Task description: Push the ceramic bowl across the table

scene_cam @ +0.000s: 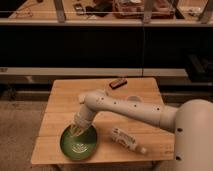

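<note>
Ceramic bowl (79, 144) sits in the lower left of the frame, close to the near edge of the table (65, 100); my gripper (76, 130) is at its upper rim, closed tight and holding nothing, and the tips seem to touch the glaze just inside the rim; I judge that contact is made but most of the push across is not yet done; right of the bowl lies a white bottle (127, 140); a plastic cup (133, 99) and a dark small object (117, 83) are further up.
</note>
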You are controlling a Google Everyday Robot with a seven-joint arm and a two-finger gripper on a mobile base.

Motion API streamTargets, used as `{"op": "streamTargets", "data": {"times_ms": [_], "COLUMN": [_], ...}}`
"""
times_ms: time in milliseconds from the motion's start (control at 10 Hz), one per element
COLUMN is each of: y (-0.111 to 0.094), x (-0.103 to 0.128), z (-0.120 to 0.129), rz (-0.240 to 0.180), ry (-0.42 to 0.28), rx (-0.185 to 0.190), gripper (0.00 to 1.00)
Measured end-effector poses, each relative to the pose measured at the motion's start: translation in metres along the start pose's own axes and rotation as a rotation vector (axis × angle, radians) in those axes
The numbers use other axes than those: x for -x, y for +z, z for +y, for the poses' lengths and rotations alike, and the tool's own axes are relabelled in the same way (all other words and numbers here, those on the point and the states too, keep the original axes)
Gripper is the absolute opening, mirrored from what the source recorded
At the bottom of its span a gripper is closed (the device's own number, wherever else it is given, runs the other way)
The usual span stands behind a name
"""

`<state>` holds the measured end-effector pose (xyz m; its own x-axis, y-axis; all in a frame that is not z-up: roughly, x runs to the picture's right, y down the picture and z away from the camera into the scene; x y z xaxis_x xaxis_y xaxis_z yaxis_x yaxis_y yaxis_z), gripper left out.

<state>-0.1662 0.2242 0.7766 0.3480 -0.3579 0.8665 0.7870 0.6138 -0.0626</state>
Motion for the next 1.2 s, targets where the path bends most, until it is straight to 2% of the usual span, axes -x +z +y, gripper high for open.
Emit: {"op": "streamTargets", "data": {"times_ms": [300,700,900,1200], "y": [0.012,0.031,0.034,0.034], "x": [-0.01,-0.02,-0.028,-0.044], "z": [0.001,-0.014,-0.025,-0.041], "rz": [0.024,0.024,0.026,0.051], "ry": [0.018,0.024,0.023,0.018], "rx": [0.017,0.023,0.022,0.024], "gripper": [0.0,0.0,0.0,0.0]}}
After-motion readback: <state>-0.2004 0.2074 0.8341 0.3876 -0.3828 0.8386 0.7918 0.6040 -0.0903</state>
